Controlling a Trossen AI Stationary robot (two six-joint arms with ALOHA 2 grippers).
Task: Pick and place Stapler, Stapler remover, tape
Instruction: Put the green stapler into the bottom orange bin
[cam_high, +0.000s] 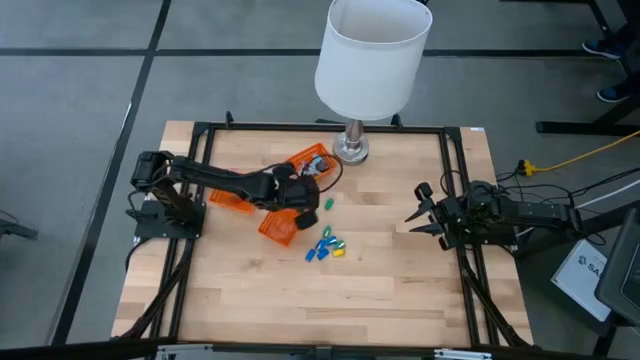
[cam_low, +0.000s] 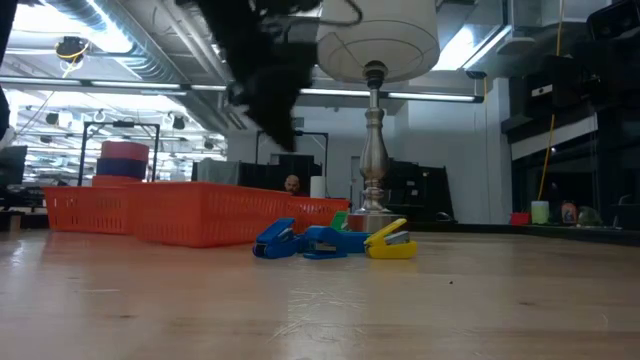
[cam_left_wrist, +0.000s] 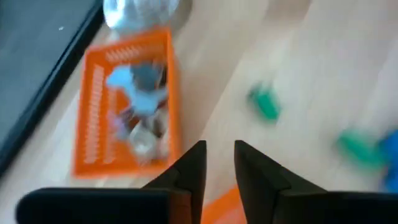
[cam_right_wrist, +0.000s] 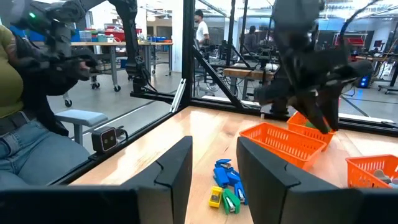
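Near the lamp base (cam_high: 350, 150), the left gripper (cam_high: 305, 196) hovers above the orange baskets (cam_high: 280, 224), its fingers slightly apart and holding nothing. Below the lamp, blue and yellow staple removers (cam_high: 326, 247) lie on the worktop (cam_high: 400, 280). Far right, the right gripper (cam_high: 418, 213) waits, parted. No readable writing.

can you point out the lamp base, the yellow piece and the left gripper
lamp base (cam_high: 350, 150), high view, on the round silver foot
yellow piece (cam_low: 391, 243), low view, on the middle of its yellow body
left gripper (cam_left_wrist: 219, 163), left wrist view, midway between its two dark fingertips
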